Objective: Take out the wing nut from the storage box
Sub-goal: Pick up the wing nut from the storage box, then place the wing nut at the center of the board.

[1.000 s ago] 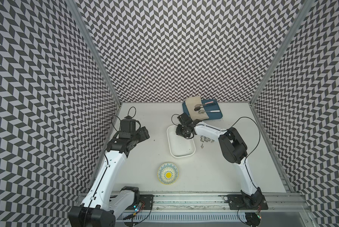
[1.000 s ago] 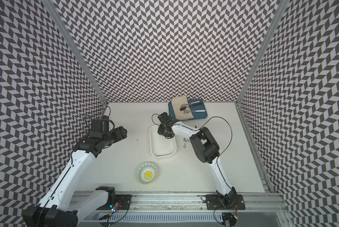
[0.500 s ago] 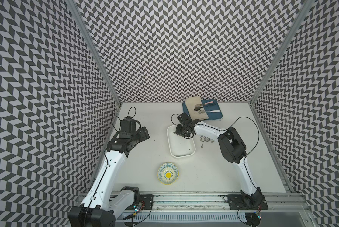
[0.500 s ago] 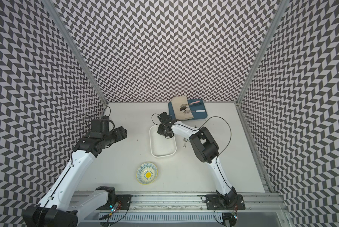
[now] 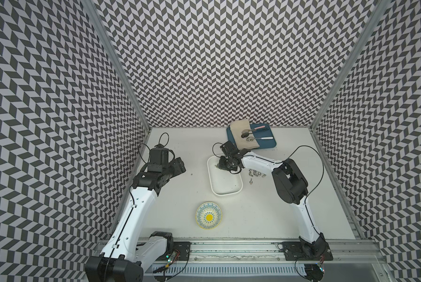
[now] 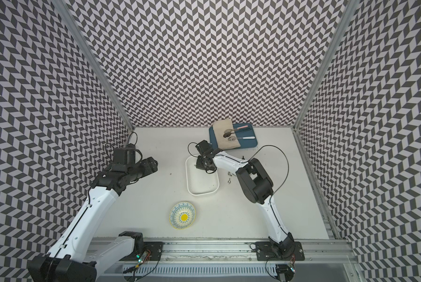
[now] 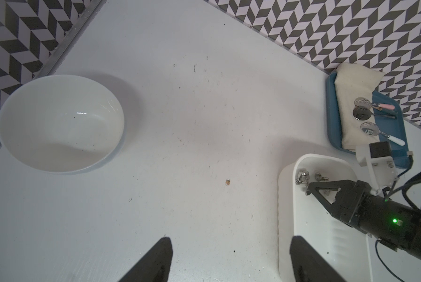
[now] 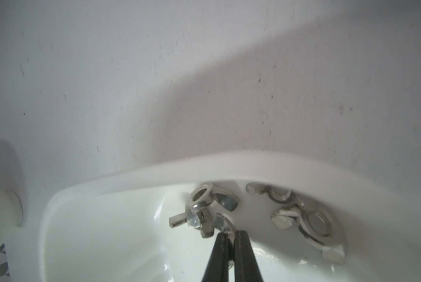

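- Near the worktop's left edge: left gripper (image 7: pixel 230 240) hanging above bare surface, fingers spread wide and nothing between them. Apparently parked clear, since one arm is enough for this pick.
- Close against the wall rail there: round white bowl (image 7: pixel 60 122), empty and no part of the job.
- Toward the near edge: patterned bowl (image 5: pixel 208 215), also empty, well apart from the work.
- Mid-worktop: storage box (image 5: pixel 226 194), long sides running near to far. Floor mostly bare, hardware crowded into its far left corner.
- In that corner: wing nut (image 8: pixel 197 219), low on the box floor just inside the curved wall. Touching a second one behind it, with more fasteners (image 8: pixel 311 219) just beside.
- Reaching down into the same corner from the right: right gripper (image 8: pixel 229 234), closed tight on one thin wing of the wing nut — likely the only part standing proud enough to pinch among its neighbours. Grip made, by the look of it, and lift not yet begun.
- Just right of the box: loose nuts (image 5: pixel 255 173) on the worktop, probably where removed pieces get set down.
- At the far edge: blue tray (image 5: pixel 268 144) carrying a folded cloth (image 5: pixel 237 129) and spoons (image 5: pixel 250 139) — well clear of the pick.
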Robot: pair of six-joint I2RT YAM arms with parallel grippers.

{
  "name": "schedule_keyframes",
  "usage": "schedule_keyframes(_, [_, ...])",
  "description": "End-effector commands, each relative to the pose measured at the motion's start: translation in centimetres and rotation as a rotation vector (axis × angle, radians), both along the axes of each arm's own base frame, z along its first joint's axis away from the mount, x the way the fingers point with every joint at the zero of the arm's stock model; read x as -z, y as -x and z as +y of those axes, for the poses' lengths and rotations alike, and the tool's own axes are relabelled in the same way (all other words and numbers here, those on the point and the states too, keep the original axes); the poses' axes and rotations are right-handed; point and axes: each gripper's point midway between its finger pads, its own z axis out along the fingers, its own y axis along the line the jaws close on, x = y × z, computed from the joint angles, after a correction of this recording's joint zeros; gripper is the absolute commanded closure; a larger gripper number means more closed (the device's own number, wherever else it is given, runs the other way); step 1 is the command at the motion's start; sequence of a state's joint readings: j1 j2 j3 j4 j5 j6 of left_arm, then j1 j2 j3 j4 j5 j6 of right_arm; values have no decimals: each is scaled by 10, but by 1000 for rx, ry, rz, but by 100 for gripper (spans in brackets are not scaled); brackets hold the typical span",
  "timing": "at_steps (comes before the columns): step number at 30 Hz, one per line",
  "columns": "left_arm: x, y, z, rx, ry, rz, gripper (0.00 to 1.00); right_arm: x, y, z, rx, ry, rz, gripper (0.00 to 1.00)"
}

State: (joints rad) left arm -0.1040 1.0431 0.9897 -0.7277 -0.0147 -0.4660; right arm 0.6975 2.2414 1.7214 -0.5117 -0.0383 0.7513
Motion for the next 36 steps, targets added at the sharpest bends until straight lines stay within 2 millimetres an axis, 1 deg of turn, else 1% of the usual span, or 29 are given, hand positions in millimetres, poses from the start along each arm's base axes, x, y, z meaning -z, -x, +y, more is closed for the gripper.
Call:
schedule_keyframes(1, [-12,-1,1,-5,2,-28,20,-18,7,-5,-31,25,-25,96])
schedule_keyframes(6, [-12,-2,1,-4,2,-27,20,-42,8,-3,-57,1,-60,98])
schedule_keyframes(10, [-12,-2,1,-3,4,-26,20,-67,11,-1,-80,-29,-92,98])
schedule_keyframes(14, [-11,-2,1,-4,1,-25,20,-89,17,-7,-92,-45,-124,98])
schedule_keyframes(16, [-10,-2,1,-5,0,-22,20,-99,20,-15,-88,-51,-137,98])
schedule_keyframes(19, [-10,-3,2,-5,-3,-24,20,-109,23,-35,-64,-57,-150,99])
schedule_keyframes(23, [-8,-4,1,-3,-3,-17,20,-122,23,-73,-14,-55,-169,98])
schedule_keyframes(26, [-7,-5,1,-2,-4,-14,20,-122,25,-103,19,-39,-171,98])
schedule_keyframes(28, [-6,-5,0,1,-1,-15,20,-115,29,-121,37,-19,-160,98])
schedule_keyframes(30, [-6,-6,0,3,-1,-15,20,-101,36,-137,46,12,-133,99])
schedule_keyframes(32, [-5,-6,0,2,2,-13,20,-86,44,-148,49,42,-106,99])
schedule_keyframes(36, [-3,-5,0,2,1,-8,20,-57,61,-164,52,98,-52,99])
